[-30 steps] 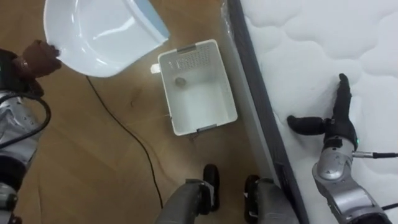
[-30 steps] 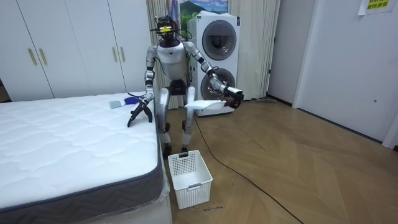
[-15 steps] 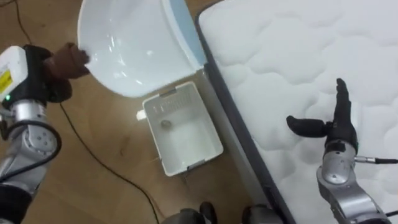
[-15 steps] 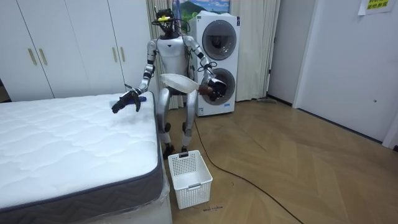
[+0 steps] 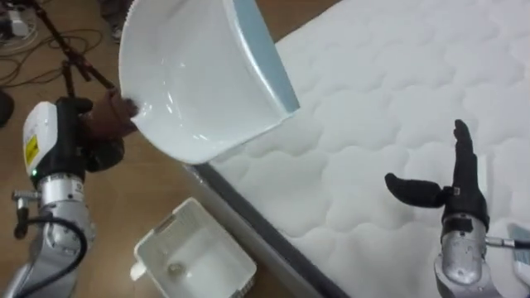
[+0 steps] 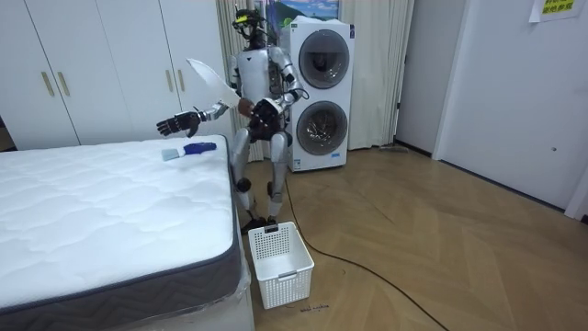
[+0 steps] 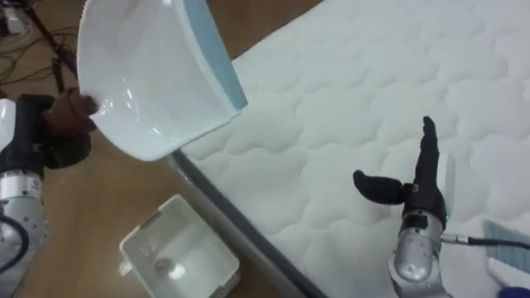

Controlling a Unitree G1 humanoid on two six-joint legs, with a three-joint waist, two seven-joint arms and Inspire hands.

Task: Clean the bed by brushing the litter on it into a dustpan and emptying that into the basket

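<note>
While the white dustpan (image 5: 195, 79) is carried raised over the edge of the mattress (image 5: 373, 99), my left hand (image 5: 112, 120) is curled round its handle at the rear, the scoop tipped so that the blue lip points up over the bed. My right hand (image 5: 455, 199) hangs above the quilted surface, fingers straight and thumb spread, holding nothing. Judged from its thin moulded shell, the dustpan is light and stiff; the handle is the correct place to hold it, since the smooth bowl offers no purchase and would likely slip. The blue lip looks softer than the shell and should lie flat against the fabric. The mattress is soft and will probably dip under pressure, so set the pan down lightly. In the room view a blue brush (image 6: 197, 147) lies on the bed near its edge, with a pale grey bristle head; the brush is best taken by its handle. A pale blue shape (image 7: 507, 266) near my right wrist may be this brush, but I cannot tell. On the floor beside the bed stands a white basket (image 5: 161, 228) with a small object (image 5: 174, 267) inside.
</note>
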